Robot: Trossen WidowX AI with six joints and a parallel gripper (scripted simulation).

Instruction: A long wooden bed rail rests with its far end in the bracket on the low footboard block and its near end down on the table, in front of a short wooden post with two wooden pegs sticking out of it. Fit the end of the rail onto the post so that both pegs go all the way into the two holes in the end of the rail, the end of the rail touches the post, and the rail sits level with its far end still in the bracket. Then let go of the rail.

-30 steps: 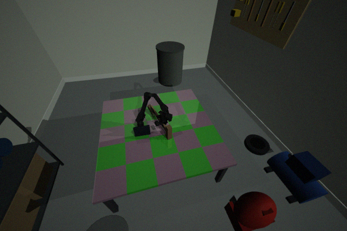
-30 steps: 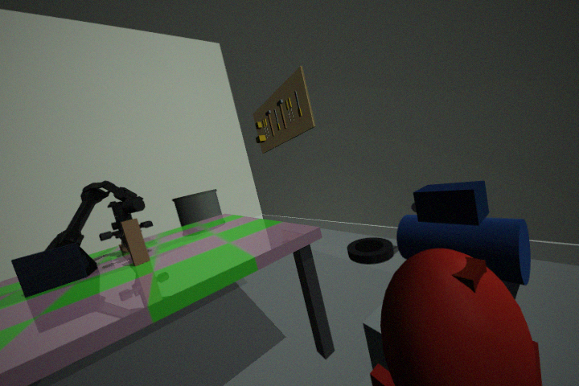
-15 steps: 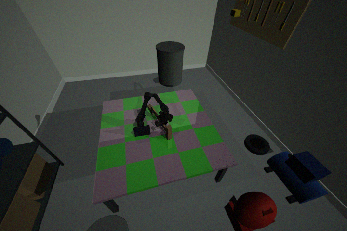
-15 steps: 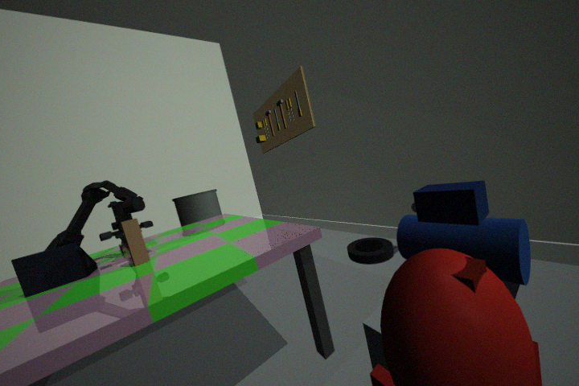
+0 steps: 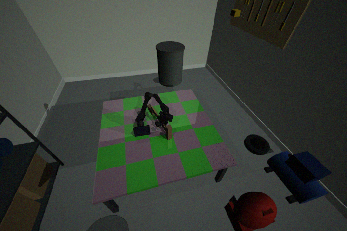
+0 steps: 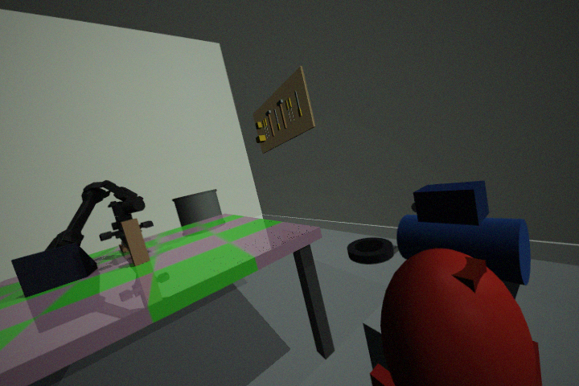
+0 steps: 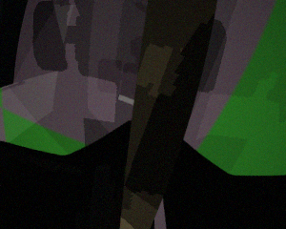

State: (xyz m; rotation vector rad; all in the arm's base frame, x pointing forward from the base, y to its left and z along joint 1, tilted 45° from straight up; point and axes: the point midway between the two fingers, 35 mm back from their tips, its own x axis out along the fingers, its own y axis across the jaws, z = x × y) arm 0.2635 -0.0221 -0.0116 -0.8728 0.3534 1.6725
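Fingers (image 5: 162, 122) are clamped on the rail (image 5: 153, 110) (image 7: 154, 114) — probably stiff, light wood. I'd keep that grip near the post (image 5: 168, 132) (image 6: 136, 242) — better steering for the holes.

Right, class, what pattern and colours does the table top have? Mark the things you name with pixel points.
A checkerboard of bright green and dusky pink squares covers the table top (image 5: 140, 174) (image 6: 199, 281); the top view shows it best.

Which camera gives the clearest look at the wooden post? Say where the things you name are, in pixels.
The exterior view: the wooden post (image 5: 168, 132) (image 6: 136, 242) stands there small but upright, its broad face unobstructed. The top view shows it smaller, from above, just beyond the claw (image 5: 160, 124). In the wrist view I can't clearly pick it out.
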